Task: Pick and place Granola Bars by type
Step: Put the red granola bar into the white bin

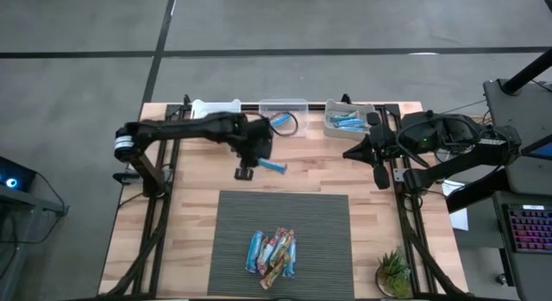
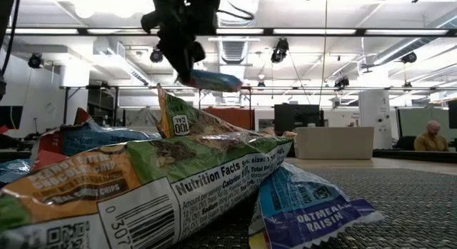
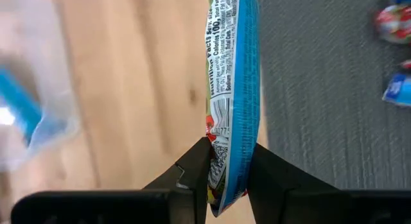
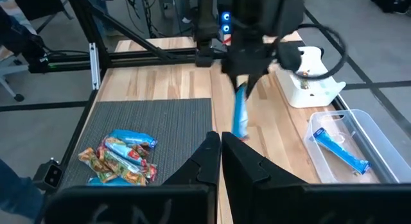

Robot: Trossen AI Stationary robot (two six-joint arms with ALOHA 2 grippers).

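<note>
- We see a blue granola bar (image 1: 272, 166) pinched at one end by the left gripper (image 1: 246, 172), held above the bare wood between the bins and the grey mat (image 1: 285, 216).
- The left arm reaches across, wrist bent downward.
- The remaining bars (image 1: 272, 252) lie heaped on the mat.
- We see the right gripper (image 4: 220, 147) closed and empty, parked beside the bin of blue bars (image 1: 348, 118).

Wooden table (image 1: 194, 197) below me, dark mat (image 1: 285, 223) laid on it.
Granola Bars (image 1: 272, 252) heaped on my mat's near edge; three bins (image 1: 283, 105) along the far edge; small plant (image 1: 394, 273) at one corner.
</note>
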